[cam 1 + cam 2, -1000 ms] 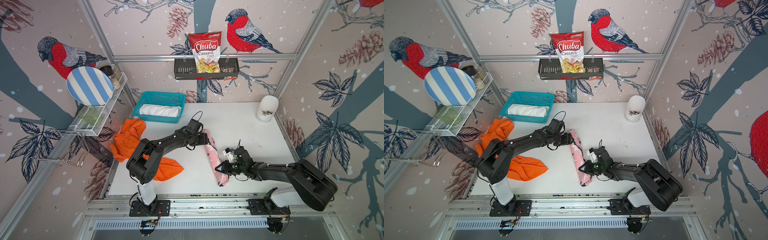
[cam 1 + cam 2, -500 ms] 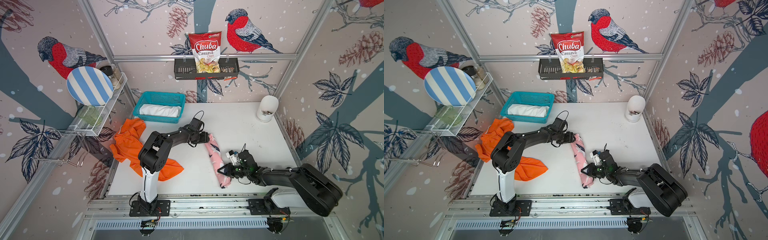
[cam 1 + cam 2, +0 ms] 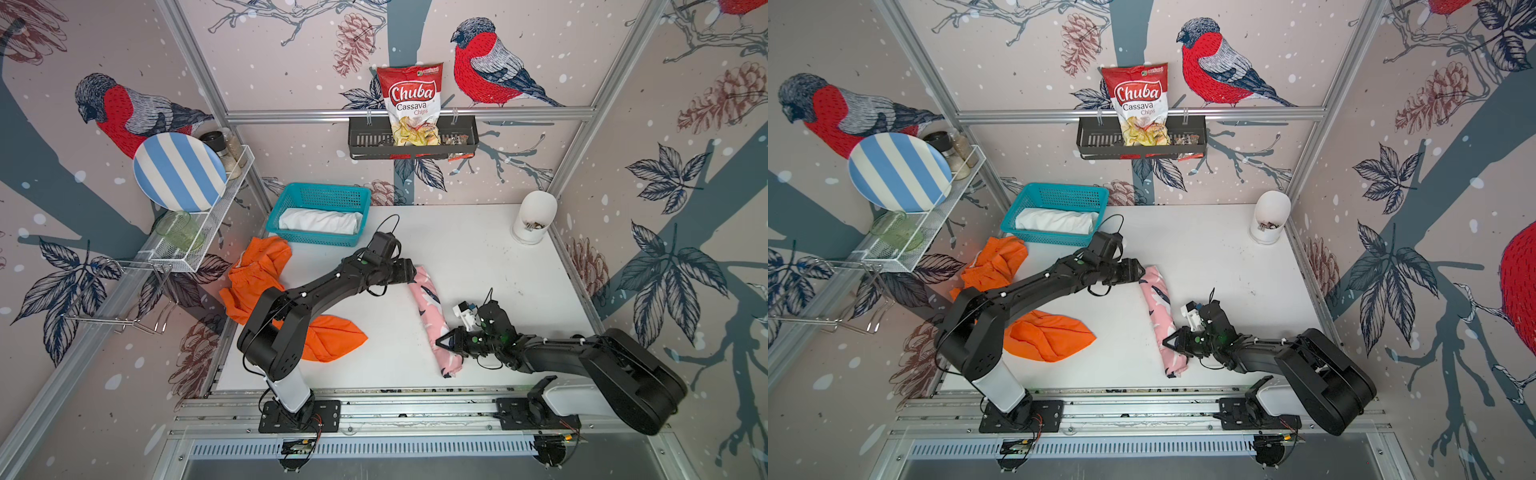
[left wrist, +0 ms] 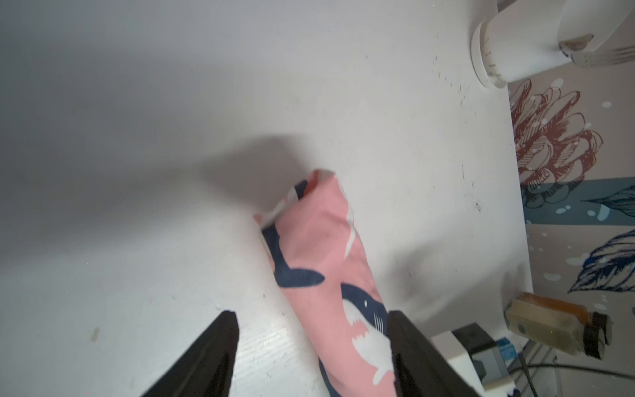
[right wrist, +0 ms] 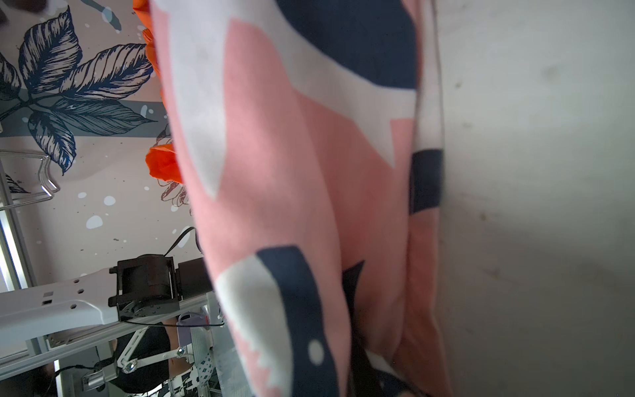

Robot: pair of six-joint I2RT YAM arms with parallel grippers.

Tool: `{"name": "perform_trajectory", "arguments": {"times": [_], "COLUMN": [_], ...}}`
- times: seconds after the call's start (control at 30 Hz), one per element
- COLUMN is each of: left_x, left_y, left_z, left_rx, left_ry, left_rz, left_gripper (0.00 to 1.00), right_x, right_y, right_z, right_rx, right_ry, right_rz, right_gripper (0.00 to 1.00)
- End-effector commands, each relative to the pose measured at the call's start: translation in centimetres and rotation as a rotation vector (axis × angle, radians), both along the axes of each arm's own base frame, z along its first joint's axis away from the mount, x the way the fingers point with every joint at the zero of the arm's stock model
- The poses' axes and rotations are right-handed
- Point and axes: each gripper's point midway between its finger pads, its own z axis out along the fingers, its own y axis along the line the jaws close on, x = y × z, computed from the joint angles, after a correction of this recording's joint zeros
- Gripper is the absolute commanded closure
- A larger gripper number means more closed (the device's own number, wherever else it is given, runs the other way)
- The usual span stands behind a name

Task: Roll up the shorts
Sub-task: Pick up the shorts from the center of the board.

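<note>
Pink shorts (image 3: 430,316) w/ navy-and-white shark print: rolled into a long tube, lying slanted mid table (image 3: 478,257). White shorts (image 3: 320,221): rolled, inside teal basket (image 3: 324,198), back left. Orange shorts (image 3: 255,270): unrolled, crumpled at left edge.

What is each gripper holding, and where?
The right gripper pinches the rolled pink shark-print shorts near their front end; the left gripper, open and raised just left of the far end, holds nothing.

Inside basket (image 3: 320,192), rolled shorts (image 3: 318,220); front-left of it, loose shorts (image 3: 257,266); front-right, second shorts roll (image 3: 432,316); far right, cup (image 3: 534,218).
</note>
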Motion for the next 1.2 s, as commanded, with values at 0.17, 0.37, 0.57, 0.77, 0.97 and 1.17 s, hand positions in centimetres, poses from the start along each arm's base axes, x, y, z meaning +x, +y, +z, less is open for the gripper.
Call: {"name": "perform_trajectory", "arguments": {"times": [0.17, 0.37, 0.57, 0.77, 0.97, 1.17], "left_x": [-6.9, -7.8, -8.2, -8.8, -8.9, -7.9], "left_y": [-5.3, -7.3, -8.3, -8.8, -9.4, -9.7], "left_z": [-1.0, -3.0, -5.5, -7.7, -8.5, -7.6], "left_rx": [-0.225, -0.293, -0.288, -0.306, -0.308, -0.269], "left_ry": [0.105, 0.160, 0.197, 0.235, 0.246, 0.201], "left_rz": [-0.085, -0.101, -0.104, -0.121, -0.143, -0.152], "left_gripper": [0.25, 0.25, 0.24, 0.27, 0.45, 0.71], "right_x": [-0.6, -0.6, -0.6, -0.4, -0.4, 0.0], "right_y": [-1.0, -1.1, -1.3, -1.4, -1.7, -1.8], "right_z": [-1.4, -1.1, -0.7, -0.8, -0.8, 0.1], "right_rx": [-0.040, -0.039, -0.038, -0.035, -0.038, -0.027], "right_ry": [0.071, 0.059, 0.047, 0.050, 0.042, 0.001], "right_rz": [-0.023, -0.022, -0.028, -0.034, -0.045, -0.058], "right_gripper": [0.82, 0.82, 0.82, 0.82, 0.82, 0.74]}}
